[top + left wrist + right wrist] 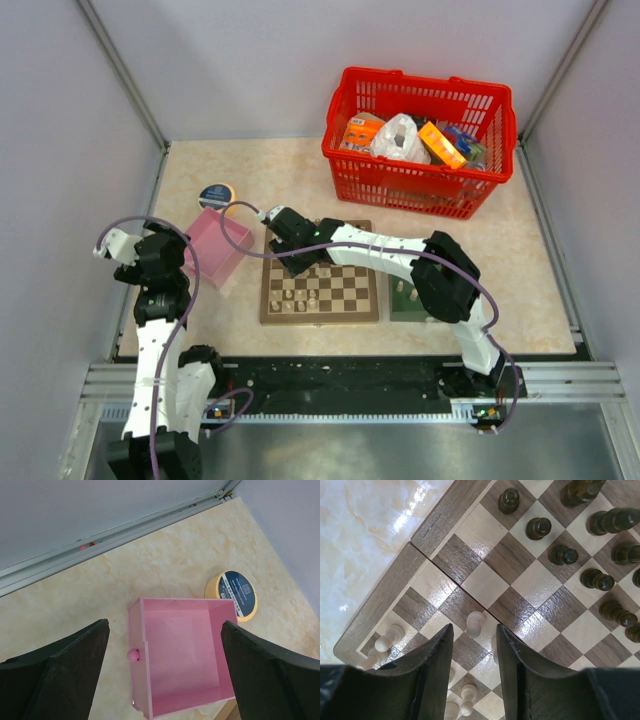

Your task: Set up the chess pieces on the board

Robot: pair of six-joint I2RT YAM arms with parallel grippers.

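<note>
Top view: right arm stretched leftward across the board (pixel 320 316), right claw (pixel 283 243) over its far-left corner. Left arm folded upright nr the pink box (pixel 212 245). Board lies mid-tabletop (pixel 300 180), chess pieces (pixel 315 283) on it.

Left wrist: left claw (pixel 165 624) spread wide above the open pink box, tape roll (pixel 235 592) just beyond.

Right wrist: right claw narrowly parted, pinching nothing. A pale pawn (pixel 475 623) stands just beyond its tips, dark pieces (pixel 538 527) ranked at right.
</note>
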